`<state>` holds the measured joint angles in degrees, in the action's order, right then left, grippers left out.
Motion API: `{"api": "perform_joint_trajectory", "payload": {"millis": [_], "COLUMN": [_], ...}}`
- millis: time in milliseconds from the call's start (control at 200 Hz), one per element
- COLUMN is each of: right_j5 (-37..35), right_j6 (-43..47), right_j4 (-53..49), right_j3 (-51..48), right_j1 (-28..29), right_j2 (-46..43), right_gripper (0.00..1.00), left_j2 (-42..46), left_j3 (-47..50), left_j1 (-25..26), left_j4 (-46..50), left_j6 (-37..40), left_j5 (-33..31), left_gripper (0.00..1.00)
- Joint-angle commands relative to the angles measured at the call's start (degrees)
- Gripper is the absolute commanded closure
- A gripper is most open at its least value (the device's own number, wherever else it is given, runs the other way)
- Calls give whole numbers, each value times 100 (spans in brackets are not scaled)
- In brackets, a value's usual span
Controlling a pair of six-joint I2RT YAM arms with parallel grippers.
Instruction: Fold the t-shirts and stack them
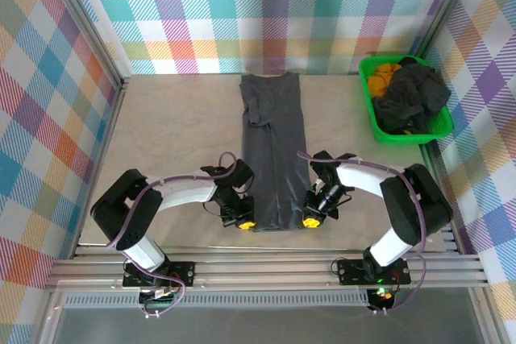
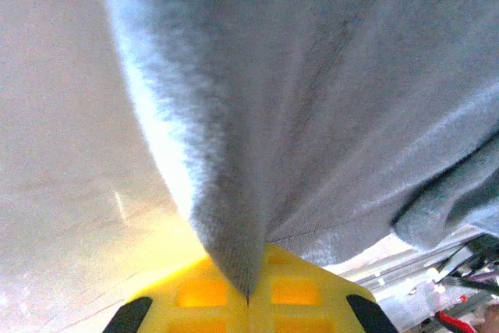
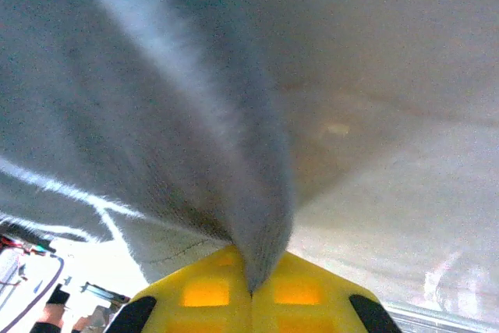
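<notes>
At the lower left of the top view the left arm reaches inward along the table, and its jaws are clenched on the near left corner of the shirt. In the left wrist view a peak of grey cloth runs down into the seam between the yellow pads, which meet with no gap, so the grip looks like a firm pinch on the hem rather than a loose hook.

The shirt lies in the centre of the top view as a long narrow strip, its sides already turned in and a sleeve tucked over at its upper left end. It runs from the upper middle of the frame down to the arms. That shape suggests the lengthwise folds are done and the cross fold is the step in hand.

At the lower right of the strip the right arm mirrors the left. Its jaws grasp the near right corner, the cloth drawn to a point between its pads. Holding both corners level lets the hem travel as one straight edge; uneven lift would skew the fold.

At the upper right the green bin holds more dark shirts and an orange cloth, parked clear of the folding area
</notes>
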<state>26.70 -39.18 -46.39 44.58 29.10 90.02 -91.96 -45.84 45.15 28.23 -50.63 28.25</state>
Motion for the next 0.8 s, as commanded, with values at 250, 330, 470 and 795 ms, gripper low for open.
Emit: {"api": "perform_joint_trajectory", "payload": {"millis": [250, 330, 470, 795], "right_j5": [262, 298, 69, -194], "right_j6": [-122, -214, -408, -828], "right_j4": [-471, -478, -820, -829], "right_j3": [-379, -278, 175, 1534], "right_j1": [341, 338, 325, -278], "right_j2": [-583, -694, -889, -735], "right_gripper": [100, 100, 100, 100], "left_j2": [536, 635, 1044, 1503], "left_j3": [922, 750, 329, -556], "left_j1": [286, 287, 257, -671], "left_j4": [-452, -237, 345, -116], "left_j6": [-676, -694, -772, -1476], "left_j5": [293, 62, -504, -1037], "left_gripper": [100, 100, 100, 100]}}
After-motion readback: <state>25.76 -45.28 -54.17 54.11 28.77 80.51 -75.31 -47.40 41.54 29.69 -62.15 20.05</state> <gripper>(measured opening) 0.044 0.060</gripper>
